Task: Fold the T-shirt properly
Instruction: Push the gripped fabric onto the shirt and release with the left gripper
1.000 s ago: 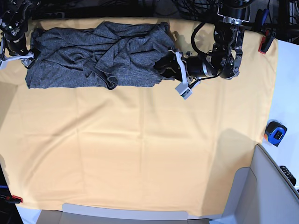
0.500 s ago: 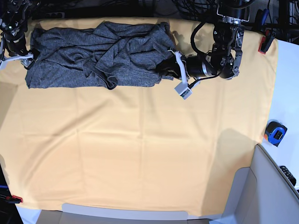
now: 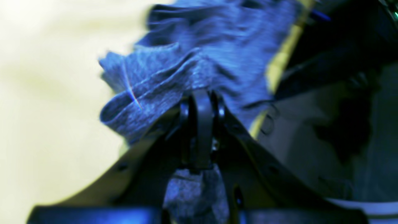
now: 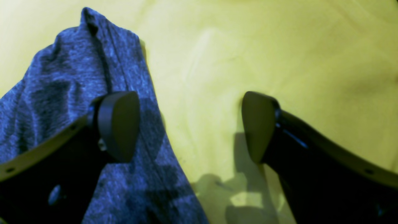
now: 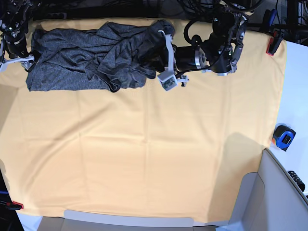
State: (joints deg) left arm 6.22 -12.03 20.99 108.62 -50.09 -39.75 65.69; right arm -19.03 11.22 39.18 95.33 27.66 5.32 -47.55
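The dark-grey T-shirt [image 5: 82, 57] lies crumpled along the far left of the yellow-orange table cloth [image 5: 144, 144]. My left gripper [image 5: 155, 65] is shut on the shirt's right edge, which is bunched and lifted toward the middle. In the left wrist view the left gripper [image 3: 200, 99] pinches a fold of the T-shirt [image 3: 186, 62], and fabric shows between the fingers. My right gripper [image 5: 26, 60] is at the shirt's left end. In the right wrist view it [image 4: 189, 124] stands open, one fingertip [image 4: 119, 124] over the T-shirt [image 4: 62, 93], the other over bare cloth.
A blue and orange tape measure [image 5: 284, 137] lies off the cloth at the right. A red clamp [image 5: 273, 43] holds the cloth's far right corner and another [image 5: 17, 205] sits at the near left. A grey box [image 5: 279, 192] stands at the near right.
My left gripper has shut on the shirt's right edge and carried it left and toward the far side, bunching the fabric. The right arm has not moved.
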